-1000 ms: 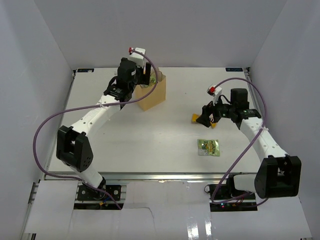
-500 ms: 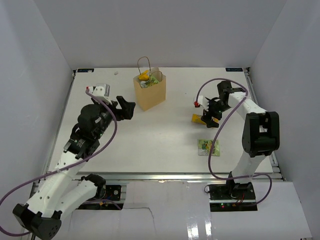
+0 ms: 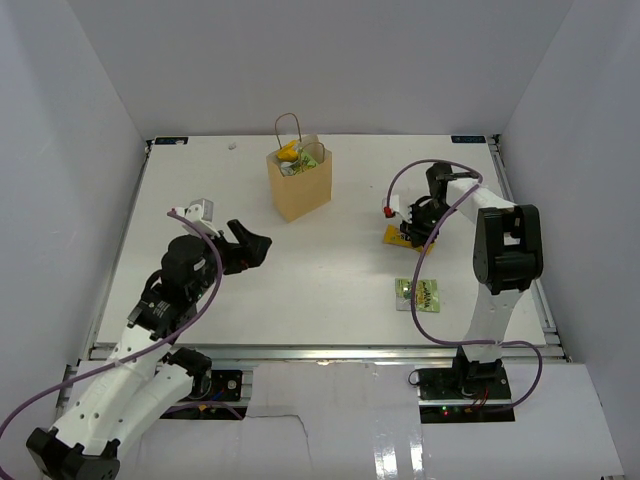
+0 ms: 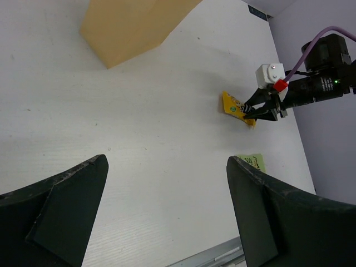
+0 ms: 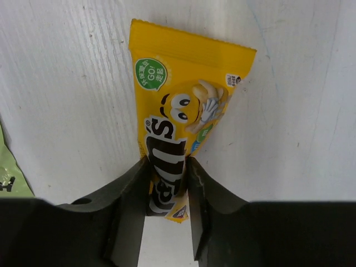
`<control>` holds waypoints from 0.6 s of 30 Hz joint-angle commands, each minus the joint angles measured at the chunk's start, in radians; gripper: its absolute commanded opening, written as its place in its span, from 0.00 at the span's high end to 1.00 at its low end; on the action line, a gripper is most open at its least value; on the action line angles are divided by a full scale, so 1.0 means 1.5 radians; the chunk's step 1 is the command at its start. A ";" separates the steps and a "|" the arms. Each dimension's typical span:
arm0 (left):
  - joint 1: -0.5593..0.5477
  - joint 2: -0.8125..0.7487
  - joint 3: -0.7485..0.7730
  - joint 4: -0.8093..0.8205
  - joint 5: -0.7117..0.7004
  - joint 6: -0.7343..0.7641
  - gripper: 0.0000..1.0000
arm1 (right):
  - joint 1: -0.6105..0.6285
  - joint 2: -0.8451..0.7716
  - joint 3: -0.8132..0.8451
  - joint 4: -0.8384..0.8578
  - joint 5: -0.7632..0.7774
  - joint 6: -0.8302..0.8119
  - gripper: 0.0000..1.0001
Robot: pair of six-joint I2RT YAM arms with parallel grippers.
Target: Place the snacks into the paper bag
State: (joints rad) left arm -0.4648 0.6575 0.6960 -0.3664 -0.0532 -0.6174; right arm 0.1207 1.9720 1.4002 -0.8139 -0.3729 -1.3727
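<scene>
The tan paper bag (image 3: 300,184) stands upright at the back middle of the table, with yellow and green snacks (image 3: 293,157) showing in its mouth. A yellow candy packet (image 5: 178,111) lies flat on the table, and my right gripper (image 5: 167,178) is shut on its near end, both fingers pressed against its sides. In the top view that packet (image 3: 396,236) is at the right, by the right gripper (image 3: 410,236). A green packet (image 3: 417,294) lies loose nearer the front. My left gripper (image 3: 255,247) hangs open and holds nothing, left of the bag and nearer the front.
The left wrist view shows the bag (image 4: 133,25) top left, the yellow packet (image 4: 233,105) with the right gripper (image 4: 261,111) on it, and the green packet (image 4: 253,162) past my right finger. White walls ring the table. A purple cable loops over the right arm (image 3: 440,170).
The left arm has pulled away from the bag toward the front left with its jaws wide. The right gripper has lowered onto the yellow packet and closed on it.
</scene>
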 commanded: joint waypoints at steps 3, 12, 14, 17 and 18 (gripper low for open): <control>0.001 0.007 -0.008 -0.002 0.020 -0.030 0.02 | 0.000 -0.017 -0.002 -0.001 -0.032 0.013 0.71; 0.001 0.019 -0.018 0.010 0.031 -0.029 0.02 | 0.011 -0.150 0.002 -0.049 -0.189 0.037 0.84; 0.001 0.018 -0.022 0.012 0.032 -0.029 0.02 | 0.032 -0.175 0.025 -0.043 -0.214 0.050 0.84; 0.001 0.018 -0.024 0.014 0.034 -0.030 0.02 | 0.072 -0.189 0.102 -0.013 -0.230 0.107 0.86; 0.001 0.018 -0.025 0.013 0.034 -0.029 0.02 | 0.085 -0.191 0.128 0.027 -0.227 0.153 0.86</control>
State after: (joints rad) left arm -0.4648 0.6907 0.6617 -0.3603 -0.0154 -0.6556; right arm 0.1967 1.7321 1.4822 -0.8604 -0.6178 -1.2587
